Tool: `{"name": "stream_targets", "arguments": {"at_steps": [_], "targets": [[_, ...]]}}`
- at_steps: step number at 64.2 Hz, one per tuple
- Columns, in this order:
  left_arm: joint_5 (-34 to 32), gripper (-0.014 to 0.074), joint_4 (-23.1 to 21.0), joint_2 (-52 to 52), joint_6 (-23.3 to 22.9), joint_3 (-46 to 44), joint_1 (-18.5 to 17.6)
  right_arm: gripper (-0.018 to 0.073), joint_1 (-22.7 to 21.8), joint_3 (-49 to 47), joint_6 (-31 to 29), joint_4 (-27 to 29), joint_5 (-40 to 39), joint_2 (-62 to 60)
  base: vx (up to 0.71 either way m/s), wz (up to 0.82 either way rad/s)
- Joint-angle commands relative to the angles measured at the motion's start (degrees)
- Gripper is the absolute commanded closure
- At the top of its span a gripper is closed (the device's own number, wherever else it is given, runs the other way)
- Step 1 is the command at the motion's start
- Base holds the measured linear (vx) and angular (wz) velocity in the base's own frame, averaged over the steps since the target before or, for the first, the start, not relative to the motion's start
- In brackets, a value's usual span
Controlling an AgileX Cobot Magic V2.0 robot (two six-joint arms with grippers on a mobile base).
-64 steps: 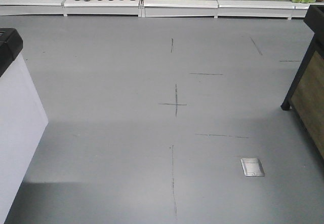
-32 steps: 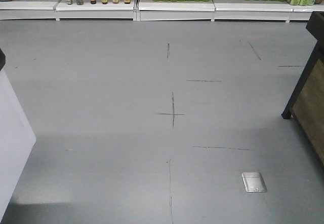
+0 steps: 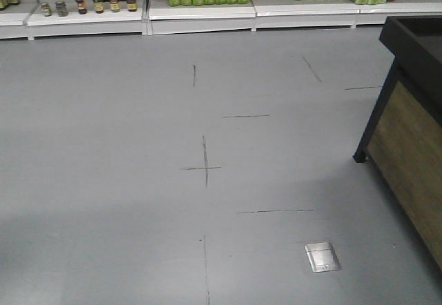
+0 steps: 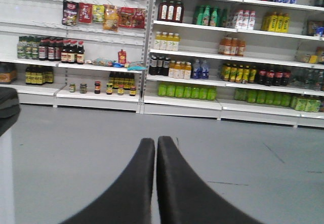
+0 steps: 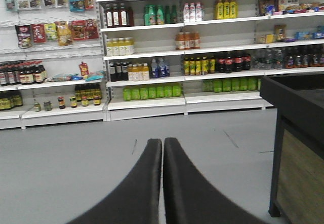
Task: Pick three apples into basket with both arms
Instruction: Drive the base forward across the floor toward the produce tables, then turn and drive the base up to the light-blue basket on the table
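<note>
Left claw (image 4: 156, 142) and right claw (image 5: 162, 143): smooth black fingers, curved, tapering (matte finish).

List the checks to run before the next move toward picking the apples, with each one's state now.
1. Sight of the apples: not ok, none in any view.
2. Sight of the basket: not ok, none in any view.
3. Left gripper empty: ok, fingers together, nothing between.
4. Right gripper empty: ok, likewise.
5. Floor ahead: ok, only line marks and a metal plate.
6. Clearance to the dark counter on the right: cannot tell.
</note>
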Motion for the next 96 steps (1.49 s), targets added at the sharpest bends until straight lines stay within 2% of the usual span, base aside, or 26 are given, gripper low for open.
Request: {"name": "stream_targets", "arguments": {"at_steps": [1, 96], "targets": [[-4.0, 0.0603, -0.5, -0.9, -0.3, 0.2, 0.0, 0.0564, -0.3, 0.8, -0.5, -0.5, -4.4, -0.8, 0.17, -0.36], [-4.0, 0.0603, -0.5, -0.9, -0.3, 0.2, 0.0, 0.0564, -0.3, 0.8, -0.5, -0.5, -4.4, -0.8, 0.13, -0.48]]}}
